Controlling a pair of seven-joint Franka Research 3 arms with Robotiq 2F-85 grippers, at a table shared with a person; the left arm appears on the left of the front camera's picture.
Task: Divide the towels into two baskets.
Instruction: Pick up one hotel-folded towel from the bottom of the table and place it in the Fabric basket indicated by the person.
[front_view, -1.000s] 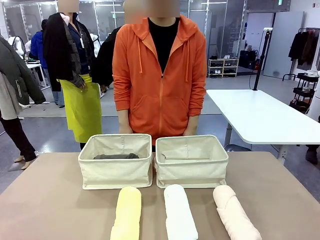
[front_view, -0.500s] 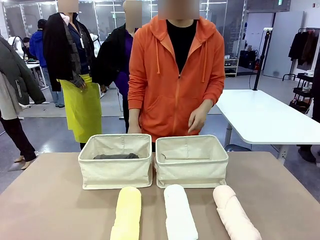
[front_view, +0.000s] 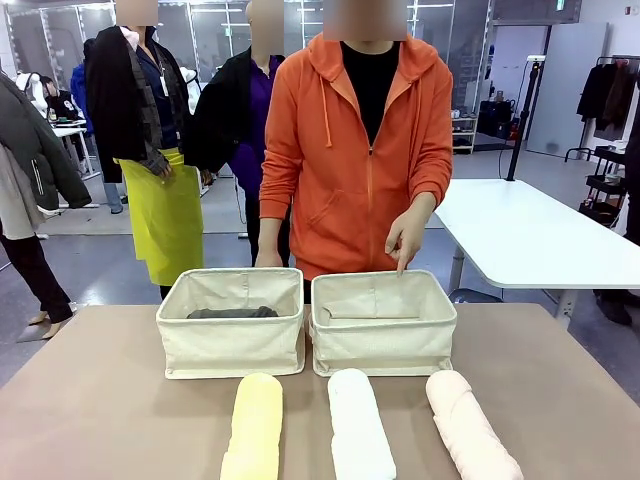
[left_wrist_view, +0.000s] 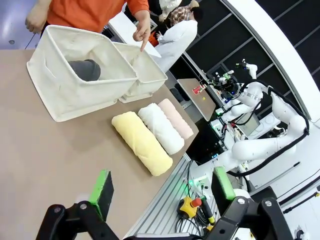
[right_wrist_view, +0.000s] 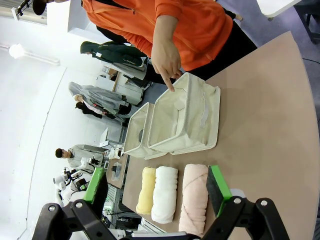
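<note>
While in left basket (front_view: 230, 345), grey towel (front_view: 232, 313).

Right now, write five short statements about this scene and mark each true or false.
The dark grey towel lies in the left basket. True.
The white towel sits in the right basket. False: it lies on the table in front of the baskets.
The person's hand points a finger down at the right basket. True.
The pale pink towel lies between the other two on the table. False: the white towel is in the middle, the pale yellow towel at its left.
Each gripper is shut on a towel. False: the left gripper and the right gripper are open, holding nothing.
</note>
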